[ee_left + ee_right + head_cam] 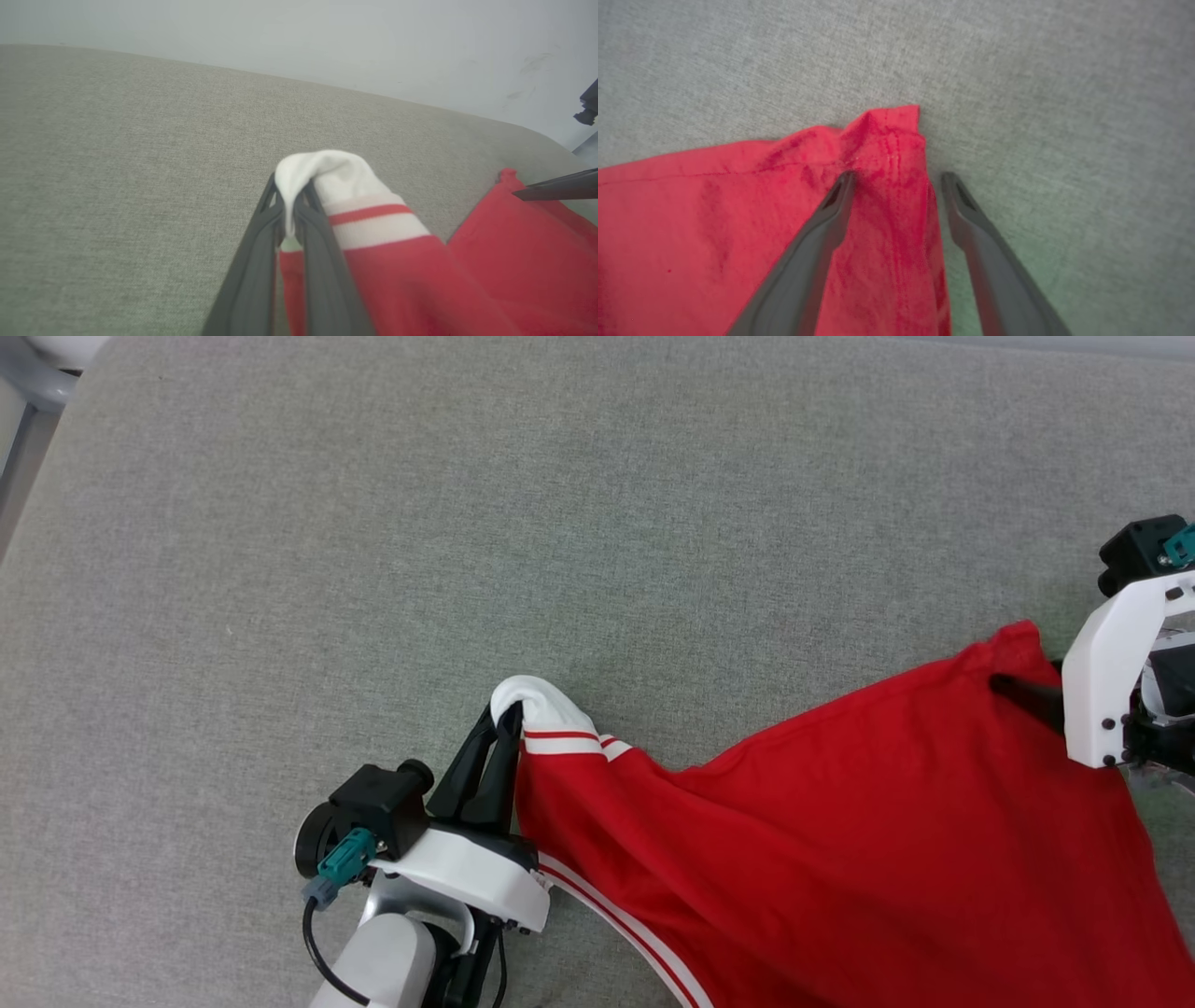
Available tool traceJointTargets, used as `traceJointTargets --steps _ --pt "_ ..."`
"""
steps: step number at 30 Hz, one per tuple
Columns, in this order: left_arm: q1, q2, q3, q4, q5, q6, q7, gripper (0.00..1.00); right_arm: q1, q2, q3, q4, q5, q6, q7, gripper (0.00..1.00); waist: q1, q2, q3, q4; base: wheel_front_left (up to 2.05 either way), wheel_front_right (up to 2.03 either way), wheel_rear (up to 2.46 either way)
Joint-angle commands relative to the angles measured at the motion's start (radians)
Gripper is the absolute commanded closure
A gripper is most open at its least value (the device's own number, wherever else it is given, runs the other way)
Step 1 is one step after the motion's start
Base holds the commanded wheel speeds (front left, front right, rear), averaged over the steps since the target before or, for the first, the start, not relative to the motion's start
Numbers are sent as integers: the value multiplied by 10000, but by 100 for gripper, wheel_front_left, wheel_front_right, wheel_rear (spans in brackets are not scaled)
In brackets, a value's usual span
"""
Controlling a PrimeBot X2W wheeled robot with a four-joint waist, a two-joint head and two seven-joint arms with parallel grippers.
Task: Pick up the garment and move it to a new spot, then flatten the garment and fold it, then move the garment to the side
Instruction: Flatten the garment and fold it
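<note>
We see the shirt (840, 840) lying across the lower right of the grey cushioned surface (467, 523) in the head view, its red body stretching as a broad sheet between our two claws. Our left claw (505, 717) is clamped together on the white sleeve (345, 179), whose end bulges over the fingertips. The striped band (562, 740) of red and white sits just behind the grip. Our right claw (899, 176) stands apart at the far red corner (896, 121) of the shirt, with one finger over the cloth and the other over the bare grey surface just beside the hem. We cannot tell whether those fingers touch the cloth. A pale wall (327, 37) rises behind the surface in the left wrist view.
</note>
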Motion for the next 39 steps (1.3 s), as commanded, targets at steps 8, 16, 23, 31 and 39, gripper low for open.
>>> traceJointTargets --steps 8,16,23,31,39 --pt "-255 371 80 486 -15 -78 27 100 12 105 574 454 531 19 -609 100 0 0 -461 -246 0 0 0" --pt "-1000 957 749 704 -435 -118 453 100 -746 464 421 547 -56 16 -2470 100 0 0 -1281 -1163 0 0 0" --pt "-2411 1516 1344 1161 -993 -309 1203 100 -1447 925 260 969 -707 16 -3576 100 0 0 -1781 -1968 0 0 0" --pt "-5028 1855 1599 2723 -1192 -486 1518 100 -2793 1532 -231 1965 -1629 16 -5171 100 0 0 -2030 -2522 0 0 0" --pt "-8079 2274 1655 4362 -832 -387 1359 100 -4973 1713 -560 2707 -2516 14 -6608 100 0 0 -1558 -2713 0 0 0"
